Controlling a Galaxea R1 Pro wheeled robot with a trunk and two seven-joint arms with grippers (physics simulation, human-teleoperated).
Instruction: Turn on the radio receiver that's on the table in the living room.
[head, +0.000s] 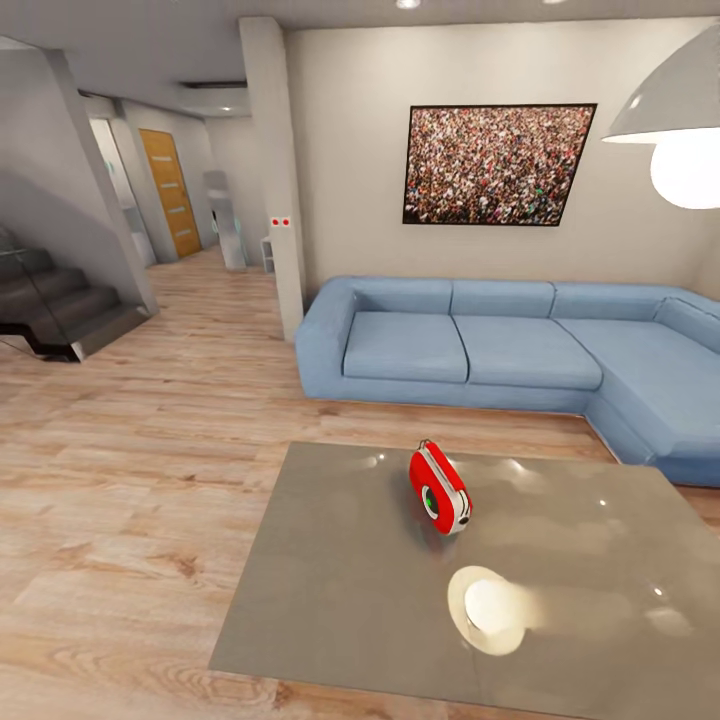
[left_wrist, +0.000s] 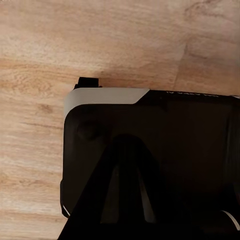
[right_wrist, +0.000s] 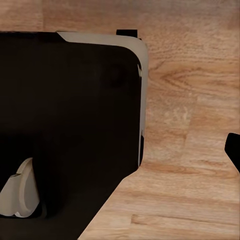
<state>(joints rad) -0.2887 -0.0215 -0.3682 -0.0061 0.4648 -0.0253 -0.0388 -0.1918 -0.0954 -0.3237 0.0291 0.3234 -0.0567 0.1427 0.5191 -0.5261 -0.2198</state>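
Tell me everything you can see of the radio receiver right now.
The radio receiver is small, red, with rounded edges, white trim and stripes, and a thin wire handle at its top. A round dark dial with a green centre faces the camera's lower left. It stands upright on the glossy grey table, toward the sofa-side edge, nothing else touching it. Whether it is on cannot be told.

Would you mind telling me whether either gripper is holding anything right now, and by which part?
Neither gripper is holding anything. The radio receiver stands untouched on the table.
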